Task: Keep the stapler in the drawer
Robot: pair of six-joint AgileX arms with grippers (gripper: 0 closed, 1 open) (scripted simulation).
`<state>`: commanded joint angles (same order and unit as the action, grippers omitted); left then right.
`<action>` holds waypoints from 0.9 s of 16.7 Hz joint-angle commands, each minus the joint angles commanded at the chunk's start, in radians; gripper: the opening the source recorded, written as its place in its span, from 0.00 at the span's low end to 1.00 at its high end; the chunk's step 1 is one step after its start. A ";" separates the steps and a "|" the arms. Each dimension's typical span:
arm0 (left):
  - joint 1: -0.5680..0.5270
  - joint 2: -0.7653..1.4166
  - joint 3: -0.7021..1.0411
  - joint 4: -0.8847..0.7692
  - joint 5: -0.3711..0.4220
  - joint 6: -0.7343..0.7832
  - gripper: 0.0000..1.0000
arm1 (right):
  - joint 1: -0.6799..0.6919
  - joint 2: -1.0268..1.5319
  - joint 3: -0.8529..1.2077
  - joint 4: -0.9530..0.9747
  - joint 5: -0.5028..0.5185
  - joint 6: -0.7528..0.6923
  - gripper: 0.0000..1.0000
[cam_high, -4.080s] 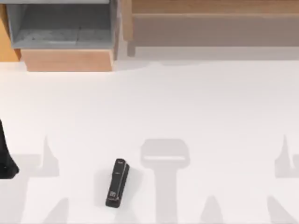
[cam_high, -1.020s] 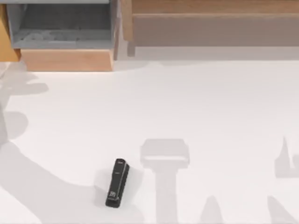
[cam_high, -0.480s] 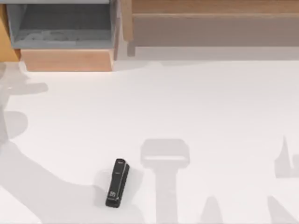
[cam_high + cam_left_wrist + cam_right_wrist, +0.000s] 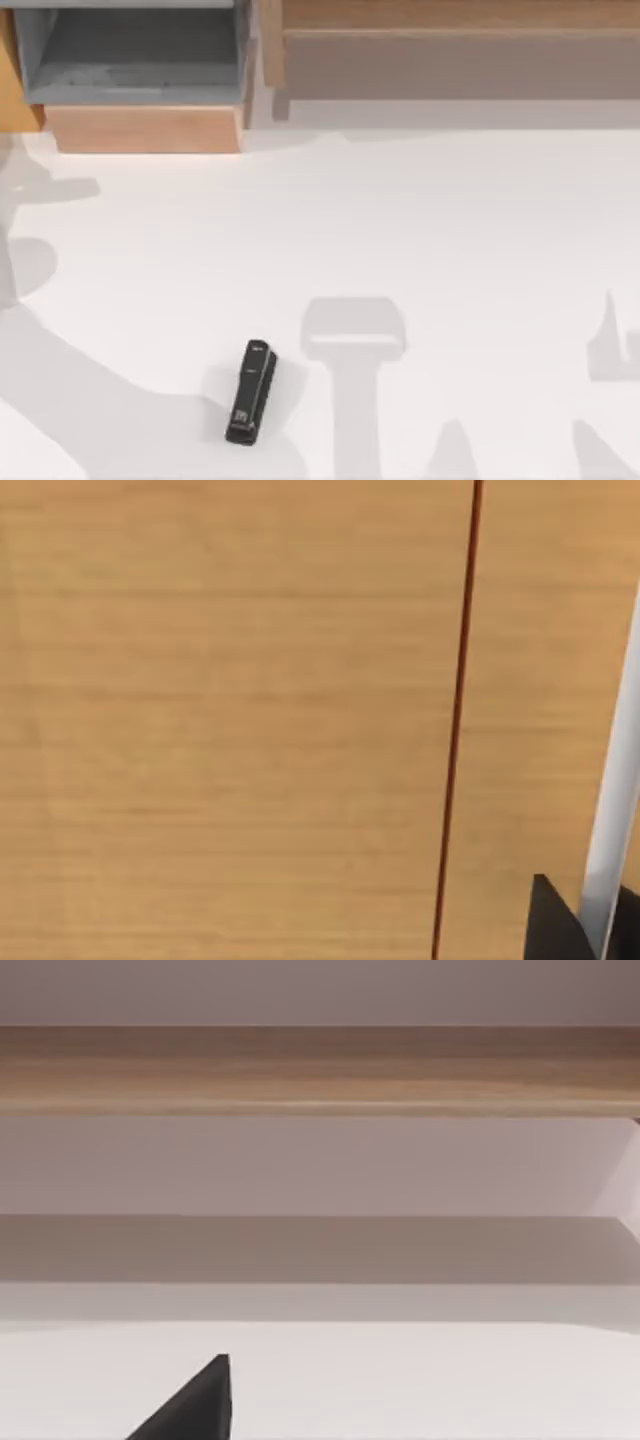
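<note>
Stapler (image 4: 251, 392) lies flat on the near table (image 4: 420, 220), ungrasped; no claw is near it and finger state cannot be told. Drawer (image 4: 140, 80) stands shut far left. Your risk: 1 off-centre pinch skids the slim body away.

White desk (image 4: 450, 220), flat. On it: black stapler (image 4: 250, 392) lying flat near the front edge, left of centre, long axis roughly front-to-back. Open grey compartment at back left, tan base panel facing the desk. Brown wooden shelf unit (image 4: 450, 60) just beside it, along the back right.
</note>
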<state>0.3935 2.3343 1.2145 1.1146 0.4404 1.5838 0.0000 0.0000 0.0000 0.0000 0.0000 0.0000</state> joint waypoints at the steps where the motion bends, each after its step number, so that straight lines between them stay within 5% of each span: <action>1: 0.000 0.000 0.000 0.000 0.000 0.000 0.00 | 0.000 0.000 0.000 0.000 0.000 0.000 1.00; 7: 0.010 -0.002 -0.018 0.001 0.004 -0.006 0.00 | 0.000 0.000 0.000 0.000 0.000 0.000 1.00; 15: 0.073 -0.115 -0.272 0.133 0.066 -0.002 0.00 | 0.000 0.000 0.000 0.000 0.000 0.000 1.00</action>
<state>0.4662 2.2197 0.9428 1.2477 0.5066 1.5818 0.0000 0.0000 0.0000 0.0000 0.0000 0.0000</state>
